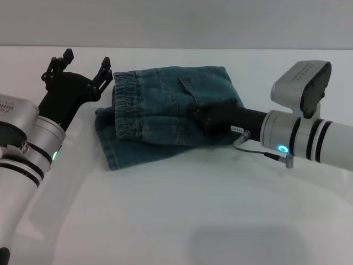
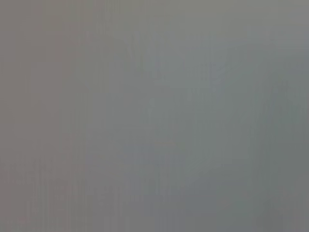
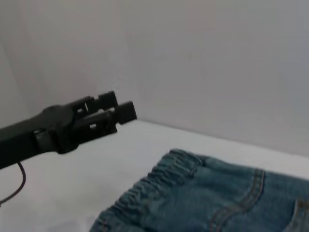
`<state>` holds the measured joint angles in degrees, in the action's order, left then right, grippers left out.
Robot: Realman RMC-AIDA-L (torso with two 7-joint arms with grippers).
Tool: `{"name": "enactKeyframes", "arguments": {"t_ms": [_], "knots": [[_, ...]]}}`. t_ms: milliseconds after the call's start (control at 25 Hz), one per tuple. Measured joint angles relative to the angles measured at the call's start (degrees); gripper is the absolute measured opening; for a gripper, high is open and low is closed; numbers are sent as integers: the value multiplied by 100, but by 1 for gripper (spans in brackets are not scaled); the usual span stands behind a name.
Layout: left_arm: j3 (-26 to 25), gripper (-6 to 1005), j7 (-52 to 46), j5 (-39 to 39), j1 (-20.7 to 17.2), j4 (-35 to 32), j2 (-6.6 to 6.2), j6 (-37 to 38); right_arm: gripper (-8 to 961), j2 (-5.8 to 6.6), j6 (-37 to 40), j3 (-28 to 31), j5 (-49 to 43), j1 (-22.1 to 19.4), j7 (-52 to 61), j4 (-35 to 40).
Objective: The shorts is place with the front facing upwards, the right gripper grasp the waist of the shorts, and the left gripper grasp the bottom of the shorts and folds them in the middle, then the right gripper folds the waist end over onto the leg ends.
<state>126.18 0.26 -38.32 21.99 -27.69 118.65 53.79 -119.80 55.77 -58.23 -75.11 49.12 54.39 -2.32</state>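
The shorts [image 1: 165, 107] lie folded in the middle of the white table [image 1: 182, 210], and the denim also fills the lower right wrist view [image 3: 217, 198]. Their gathered waistband [image 1: 126, 105] [image 3: 164, 181] lies on top at the left side. A lower denim layer [image 1: 113, 152] pokes out beyond and beneath the band. My right gripper [image 1: 199, 117] rests low over the right half of the shorts. My left gripper [image 1: 85, 63] is open, raised just left of the waistband, holding nothing; it also shows in the right wrist view [image 3: 113, 111]. The left wrist view shows only plain grey.
A pale wall [image 1: 176, 22] rises behind the table's far edge. A thin cable [image 1: 253, 148] hangs from my right wrist beside the shorts.
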Motion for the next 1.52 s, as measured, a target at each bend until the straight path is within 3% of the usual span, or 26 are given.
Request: {"name": "enactKeyframes", "arguments": {"t_ms": [320, 520, 640, 760, 920, 1040, 1240, 1520], "knots": [[14, 831, 0, 3, 34, 5, -9, -16, 8, 4, -340, -6, -392, -35, 598, 101], [2, 831, 38, 42, 34, 14, -9, -7, 16, 4, 272, 136, -170, -453, -143, 659], [-16, 831, 56, 34, 29, 16, -9, 38, 21, 4, 681, 236, 706, -789, -1086, 892], [-137, 832, 59, 4, 39, 33, -16, 59, 25, 1, 1236, 240, 2192, -1161, -2331, 898], [-318, 832, 59, 2, 43, 86, -19, 86, 31, -1, 2233, 310, 4206, -1636, -3654, 466], [-571, 832, 51, -1, 43, 246, -26, 89, 36, 15, 2748, 545, 5089, -2095, -3965, 255], [-663, 832, 34, -1, 41, 325, -27, 97, 223, 46, 3198, 1072, 5327, -2951, -3998, 230], [-895, 832, 14, -2, 25, 627, -20, 166, 492, 53, 3400, 1448, 5341, -3347, -4059, 110]]}}
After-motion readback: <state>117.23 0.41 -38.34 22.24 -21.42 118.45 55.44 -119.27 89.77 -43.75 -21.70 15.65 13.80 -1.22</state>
